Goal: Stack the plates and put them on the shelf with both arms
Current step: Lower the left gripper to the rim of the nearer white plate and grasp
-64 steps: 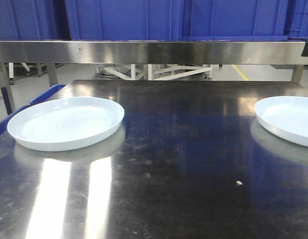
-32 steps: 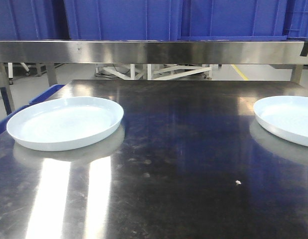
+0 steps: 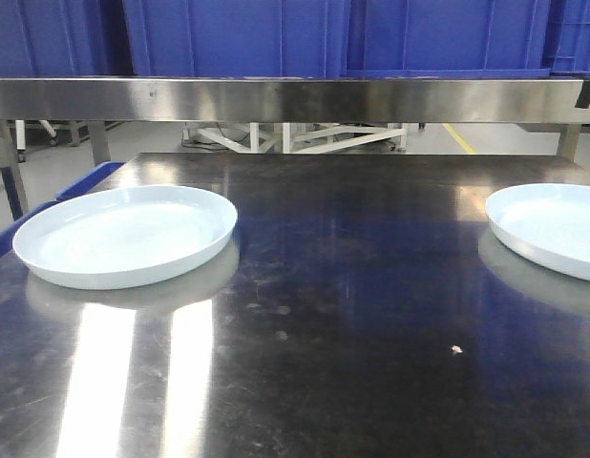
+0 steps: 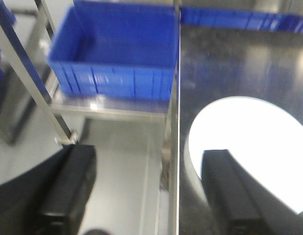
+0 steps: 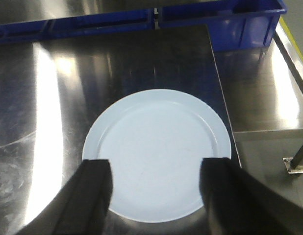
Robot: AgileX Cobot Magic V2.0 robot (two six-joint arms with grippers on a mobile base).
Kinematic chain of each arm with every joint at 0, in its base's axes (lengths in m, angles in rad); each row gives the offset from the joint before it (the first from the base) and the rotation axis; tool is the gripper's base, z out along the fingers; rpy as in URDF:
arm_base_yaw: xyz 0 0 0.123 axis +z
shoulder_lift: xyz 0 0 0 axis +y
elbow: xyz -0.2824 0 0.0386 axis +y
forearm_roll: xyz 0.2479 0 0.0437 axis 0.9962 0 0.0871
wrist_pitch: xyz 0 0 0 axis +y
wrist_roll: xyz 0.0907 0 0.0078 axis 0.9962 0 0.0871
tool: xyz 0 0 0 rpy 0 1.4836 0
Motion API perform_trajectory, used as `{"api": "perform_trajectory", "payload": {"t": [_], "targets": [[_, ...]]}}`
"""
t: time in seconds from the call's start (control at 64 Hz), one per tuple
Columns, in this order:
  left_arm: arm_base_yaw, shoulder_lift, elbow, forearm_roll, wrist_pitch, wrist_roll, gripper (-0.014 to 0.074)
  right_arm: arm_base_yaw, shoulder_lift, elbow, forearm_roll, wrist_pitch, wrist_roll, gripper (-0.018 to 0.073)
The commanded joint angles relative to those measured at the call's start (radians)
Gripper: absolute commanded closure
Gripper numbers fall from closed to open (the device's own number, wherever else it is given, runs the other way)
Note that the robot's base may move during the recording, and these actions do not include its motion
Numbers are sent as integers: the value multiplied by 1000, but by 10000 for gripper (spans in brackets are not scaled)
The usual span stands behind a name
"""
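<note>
The left plate [image 3: 123,237] and the right plate [image 3: 553,229] lie flat, well apart, on the dark counter [image 3: 352,315] in front of the shelf [image 3: 295,98]. The left end effector [image 4: 147,152] is spread wide and empty, straddling the counter edge and the left plate's rim. The right end effector [image 5: 157,164] is just as wide and empty above the right plate.

The black two-fingered left gripper [image 4: 149,196] is hanging with its jaws spread wide, straddling the edge of the dark scratched steel counter [image 4: 230,63]. One finger [image 4: 68,188] is hovering out beyond that edge and the other is sitting over the counter's surface. The black right gripper [image 5: 159,193] is pointing down at the counter, jaws parted wide, close to its right-hand edge.
</note>
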Motion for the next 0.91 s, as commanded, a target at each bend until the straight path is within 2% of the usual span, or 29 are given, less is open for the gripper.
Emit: {"api": "perform_trajectory", "payload": {"t": [0.0, 0.188, 0.531, 0.891], "targets": [[-7, 44, -34, -44, -54, -2, 39, -7, 0, -39, -3, -116, -9, -29], [-14, 190, -34, -124, -82, 16, 66, -7, 0, -39, -3, -128, -9, -27], [-139, 456, -36, -136, -248, 16, 66, -7, 0, -39, -3, -156, -9, -27], [-146, 600, -100, -134, -268, 16, 67, -7, 0, -39, -3, -156, -9, -27]]}}
